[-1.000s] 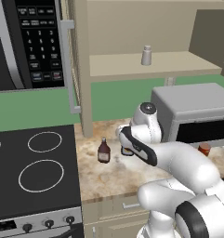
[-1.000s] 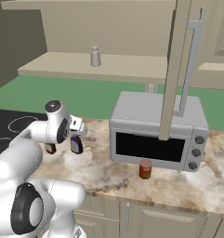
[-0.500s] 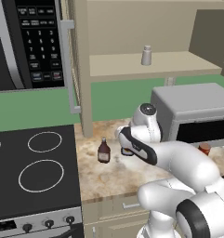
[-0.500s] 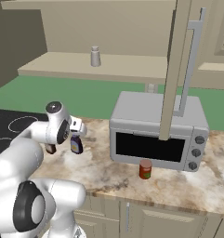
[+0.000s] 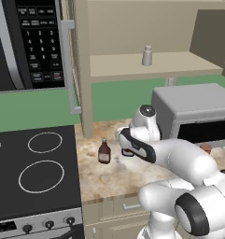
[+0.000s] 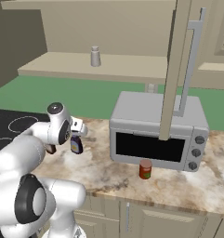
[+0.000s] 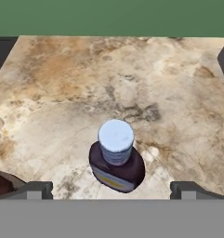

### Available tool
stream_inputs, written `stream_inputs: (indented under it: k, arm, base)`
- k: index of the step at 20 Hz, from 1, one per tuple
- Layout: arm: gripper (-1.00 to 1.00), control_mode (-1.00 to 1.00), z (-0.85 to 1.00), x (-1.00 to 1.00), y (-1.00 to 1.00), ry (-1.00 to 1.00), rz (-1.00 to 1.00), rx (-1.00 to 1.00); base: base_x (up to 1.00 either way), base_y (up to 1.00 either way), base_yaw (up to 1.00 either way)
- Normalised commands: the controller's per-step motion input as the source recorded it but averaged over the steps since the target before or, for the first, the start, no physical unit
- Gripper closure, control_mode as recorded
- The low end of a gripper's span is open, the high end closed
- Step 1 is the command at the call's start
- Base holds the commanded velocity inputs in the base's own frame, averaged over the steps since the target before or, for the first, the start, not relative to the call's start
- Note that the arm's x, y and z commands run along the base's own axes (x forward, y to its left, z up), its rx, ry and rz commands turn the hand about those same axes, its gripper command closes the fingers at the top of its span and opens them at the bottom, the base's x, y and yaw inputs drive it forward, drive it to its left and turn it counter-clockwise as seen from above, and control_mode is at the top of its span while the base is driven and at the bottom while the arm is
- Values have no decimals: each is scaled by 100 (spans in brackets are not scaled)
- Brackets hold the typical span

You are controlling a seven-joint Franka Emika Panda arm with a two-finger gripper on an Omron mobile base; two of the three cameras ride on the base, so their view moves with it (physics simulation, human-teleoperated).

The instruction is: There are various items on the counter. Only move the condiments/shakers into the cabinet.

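Note:
The dark bottle with blue cap and yellow label stands upright on the speckled counter. My gripper hangs open just above it, one fingertip on each side and neither touching. From the right, the same bottle stands right under the hand. The slim brown-red bottle stands a little to the left of the hand, apart from it. The grey-white shaker stands on the cabinet's tan shelf.
A grey microwave sits on the counter to the right, with a small red can in front of it. The open cabinet door hangs over the microwave. The black stovetop borders the counter on the left.
The hand has eased slightly down over the dark bottle. The bottles, shaker and can have not moved.

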Motion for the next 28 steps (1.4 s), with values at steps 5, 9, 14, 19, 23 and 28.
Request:
stream_inputs:
  k: [5, 9, 14, 19, 23, 28]
  arm:
    - [-100, -100, -3, 2, 0, -2, 0, 0]
    - [-100, -100, -4, 4, 0, -2, 0, 0]
    - [-100, -100, -4, 10, 0, -3, 0, 0]
    - [-100, -100, -1, 13, 0, -2, 0, 0]
    - [-100, -100, 0, 10, 0, -2, 0, 0]
    - [-100, -100, -1, 9, 0, -1, 0, 0]
  base:
    - [0, 0, 0]
    - [0, 0, 0]
    - [0, 0, 0]
    - [0, 0, 0]
    - [0, 0, 0]
    - [0, 0, 0]
